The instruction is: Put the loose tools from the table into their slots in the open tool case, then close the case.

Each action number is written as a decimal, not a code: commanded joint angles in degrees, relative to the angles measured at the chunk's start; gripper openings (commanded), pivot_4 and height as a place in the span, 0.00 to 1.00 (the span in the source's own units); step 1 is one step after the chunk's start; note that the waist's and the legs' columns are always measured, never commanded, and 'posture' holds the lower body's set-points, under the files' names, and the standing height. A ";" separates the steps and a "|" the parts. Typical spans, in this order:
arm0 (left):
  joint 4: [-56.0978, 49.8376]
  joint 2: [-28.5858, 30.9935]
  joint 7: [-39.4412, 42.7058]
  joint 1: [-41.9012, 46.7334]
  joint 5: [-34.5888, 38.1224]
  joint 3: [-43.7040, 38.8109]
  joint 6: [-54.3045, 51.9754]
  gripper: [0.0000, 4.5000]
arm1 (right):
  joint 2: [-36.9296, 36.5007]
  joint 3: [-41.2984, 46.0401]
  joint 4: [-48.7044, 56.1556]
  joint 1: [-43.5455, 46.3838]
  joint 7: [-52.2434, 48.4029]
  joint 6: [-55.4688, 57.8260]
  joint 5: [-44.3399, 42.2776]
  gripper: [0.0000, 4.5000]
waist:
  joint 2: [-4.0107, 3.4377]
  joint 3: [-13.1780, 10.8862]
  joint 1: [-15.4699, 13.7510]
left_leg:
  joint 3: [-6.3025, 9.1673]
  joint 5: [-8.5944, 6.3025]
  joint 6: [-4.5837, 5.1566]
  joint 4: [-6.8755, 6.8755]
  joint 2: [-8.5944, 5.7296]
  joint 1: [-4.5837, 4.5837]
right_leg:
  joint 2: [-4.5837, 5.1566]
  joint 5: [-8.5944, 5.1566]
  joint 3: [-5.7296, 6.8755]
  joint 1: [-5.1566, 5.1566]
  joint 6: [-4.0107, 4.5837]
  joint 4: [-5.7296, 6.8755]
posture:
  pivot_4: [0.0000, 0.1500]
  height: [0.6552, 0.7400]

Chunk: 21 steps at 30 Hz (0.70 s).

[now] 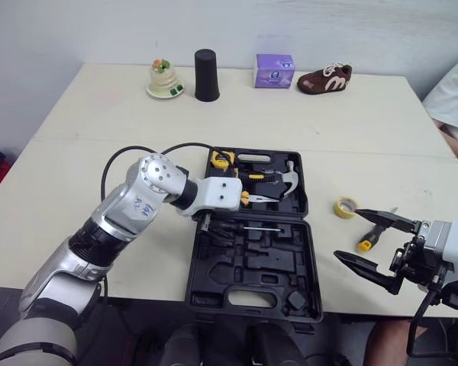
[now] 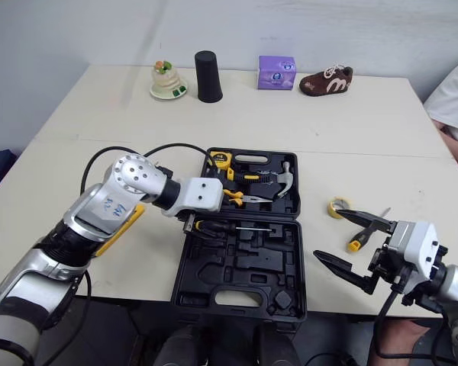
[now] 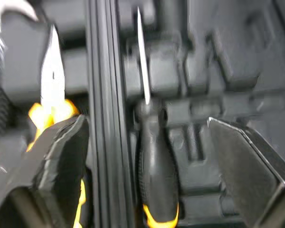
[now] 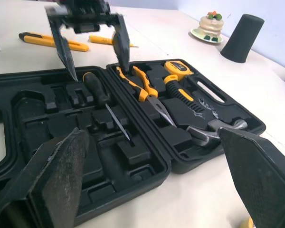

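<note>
The black-and-yellow-handled screwdriver (image 4: 99, 95) lies slotted in the near half of the open black plastic tool case (image 1: 252, 301). It looks stiff and light, best taken by its handle. The left gripper (image 3: 146, 121) hangs over it, jaws wide. Right of the case, a small yellow-handled tool (image 1: 366, 242) and a yellow tape roll (image 1: 345, 207) lie beside the wide-open right gripper (image 1: 349, 233).

nothing can be read for certain. the small purple cardboard box (image 1: 274, 70) bears a pale printed label, too small to make out. the brown shoe-shaped object (image 1: 324, 78) just beside it carries a white mark like a letter m. blue handwritten strokes stand on the silver left forearm (image 1: 141, 204), and they are illegible.
</note>
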<state>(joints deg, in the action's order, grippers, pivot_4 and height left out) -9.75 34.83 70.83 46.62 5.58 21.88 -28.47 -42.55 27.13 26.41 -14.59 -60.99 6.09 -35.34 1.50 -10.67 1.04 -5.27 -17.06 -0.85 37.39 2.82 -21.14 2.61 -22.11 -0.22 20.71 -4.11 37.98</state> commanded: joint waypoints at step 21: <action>13.05 -7.02 -9.30 -13.92 -0.91 -3.73 18.05 0.01 | -0.51 1.99 0.67 -2.24 -0.33 -0.46 0.30 1.00 | -0.01 0.01 -0.91 | -0.01 -0.08 0.14 0.18 -0.01 -0.01 | 0.02 0.06 0.00 -0.05 -0.10 0.02 | 1.00 0.93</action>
<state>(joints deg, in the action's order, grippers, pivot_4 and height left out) 3.73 27.43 60.85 32.35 5.12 17.37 -10.79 -42.54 27.29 25.19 -16.64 -61.61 6.18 -34.60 1.49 -10.66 0.13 -5.28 -17.14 -0.71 37.56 2.81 -21.15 2.62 -22.06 -0.22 20.66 -4.21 37.99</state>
